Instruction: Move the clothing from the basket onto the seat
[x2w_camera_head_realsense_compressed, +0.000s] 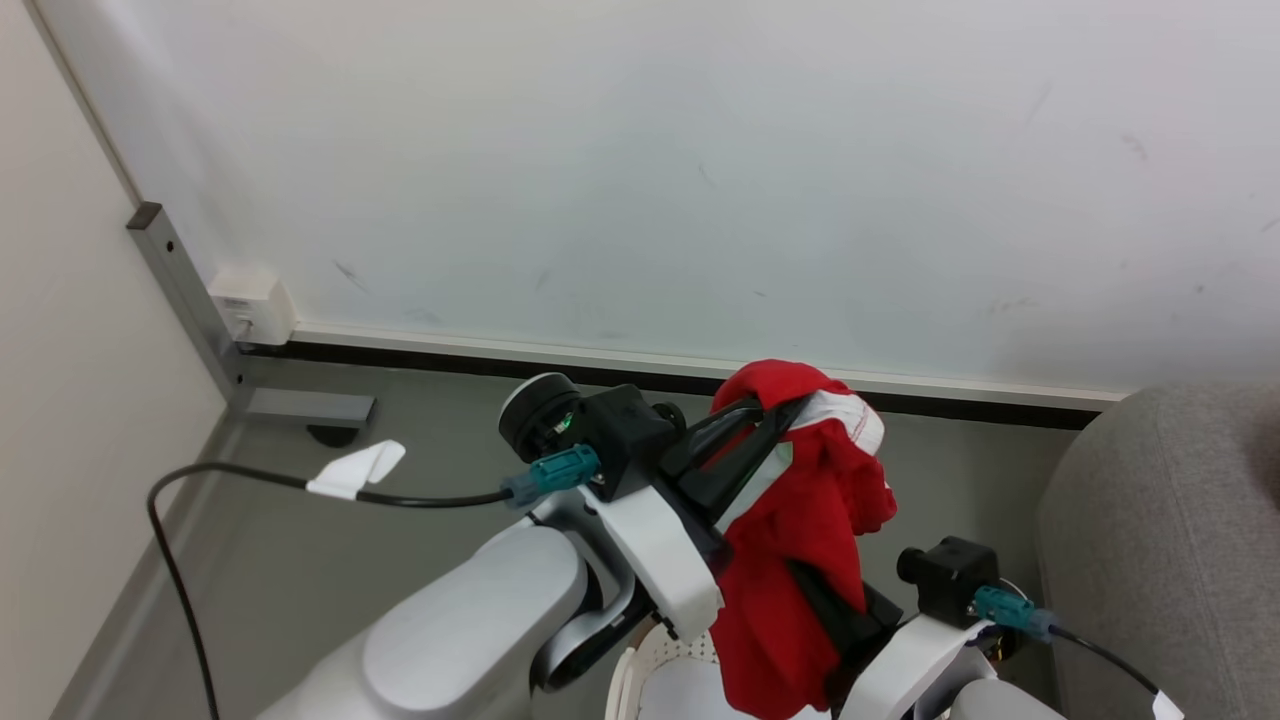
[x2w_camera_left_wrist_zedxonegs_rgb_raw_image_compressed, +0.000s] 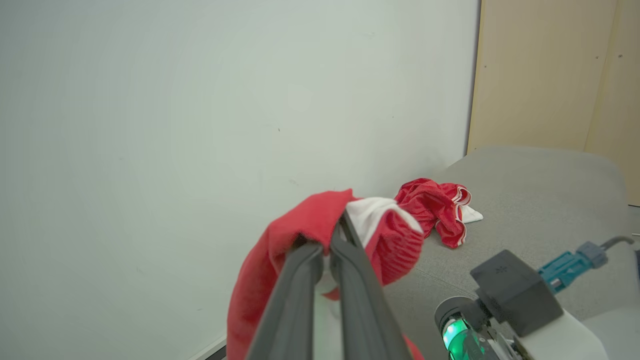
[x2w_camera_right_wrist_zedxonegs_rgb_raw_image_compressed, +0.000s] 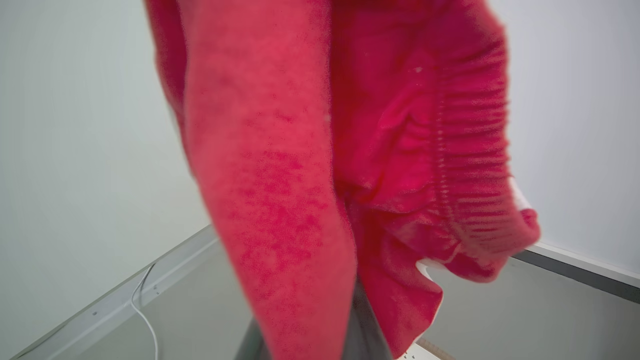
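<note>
Left end effector (x2w_camera_left_wrist_zedxonegs_rgb_raw_image_compressed: 342, 223) pinches red garment (x2w_camera_left_wrist_zedxonegs_rgb_raw_image_compressed: 303, 221), apart from sofa (x2w_camera_head_realsense_compressed: 1110, 530) edge.

One garment (x2w_camera_head_realsense_compressed: 800, 540) hangs mid-frame, basket (x2w_camera_head_realsense_compressed: 640, 655) right below it, sofa (x2w_camera_head_realsense_compressed: 1160, 540) at the right edge. Other garment (x2w_camera_left_wrist_zedxonegs_rgb_raw_image_compressed: 435, 205) is lying on the sofa.

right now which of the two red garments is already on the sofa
The crumpled red garment lying on the grey sofa; the other red garment hangs from the left gripper.

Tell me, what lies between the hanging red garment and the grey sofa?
Head view: between garment and sofa, the right arm's wrist camera and bare floor.
</note>
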